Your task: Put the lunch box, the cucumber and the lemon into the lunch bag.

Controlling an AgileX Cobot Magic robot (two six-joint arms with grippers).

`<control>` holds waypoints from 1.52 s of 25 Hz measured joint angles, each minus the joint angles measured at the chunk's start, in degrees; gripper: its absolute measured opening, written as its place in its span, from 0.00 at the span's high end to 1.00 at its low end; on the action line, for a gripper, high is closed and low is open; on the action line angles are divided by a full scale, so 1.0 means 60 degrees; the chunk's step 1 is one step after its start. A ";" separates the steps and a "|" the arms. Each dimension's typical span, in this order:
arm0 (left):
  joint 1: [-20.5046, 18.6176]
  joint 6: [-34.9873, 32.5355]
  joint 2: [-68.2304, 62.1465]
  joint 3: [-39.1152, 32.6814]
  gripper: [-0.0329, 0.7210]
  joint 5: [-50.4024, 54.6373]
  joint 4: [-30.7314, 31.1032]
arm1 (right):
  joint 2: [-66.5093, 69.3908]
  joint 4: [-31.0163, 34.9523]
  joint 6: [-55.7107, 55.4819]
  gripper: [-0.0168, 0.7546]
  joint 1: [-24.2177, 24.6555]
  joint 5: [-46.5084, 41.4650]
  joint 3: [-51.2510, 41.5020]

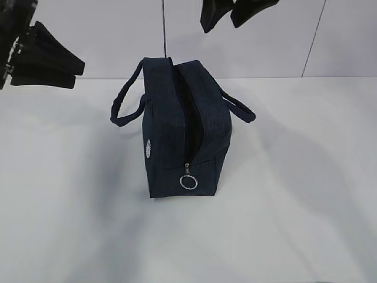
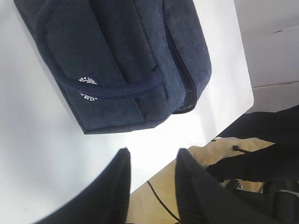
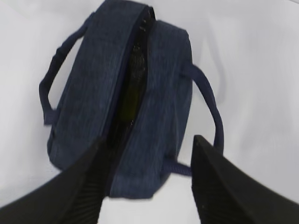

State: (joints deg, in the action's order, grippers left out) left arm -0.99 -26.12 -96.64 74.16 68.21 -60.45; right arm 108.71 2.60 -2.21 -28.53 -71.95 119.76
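The dark navy lunch bag [image 1: 168, 127] stands in the middle of the white table, with its top zipper open and the silver ring pull [image 1: 188, 182] hanging at the near end. It also shows in the left wrist view [image 2: 121, 60] and in the right wrist view [image 3: 159, 93], where something dim and greenish lies inside the slit; I cannot tell what it is. My left gripper [image 1: 78, 72] [image 2: 153, 151] is open and empty, up at the left of the bag. My right gripper [image 1: 222, 26] [image 3: 149, 139] is open and empty above the bag's far end. The lunch box, cucumber and lemon are out of view.
The bag's two loop handles [image 1: 121, 106] hang out to either side. In the left wrist view the table edge [image 2: 219, 126] runs close beyond the bag, with wooden floor and a black cable [image 2: 159, 198] below it. A white wall stands behind the table.
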 joint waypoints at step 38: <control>0.0000 0.0210 0.1690 0.0000 0.65 0.0198 0.1063 | -0.7851 0.0149 0.1685 0.43 0.0000 1.4222 -1.6353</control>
State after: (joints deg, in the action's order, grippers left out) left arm -0.99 -24.86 -86.50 74.16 69.39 -54.07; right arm 61.60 3.50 7.90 -28.53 13.38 21.64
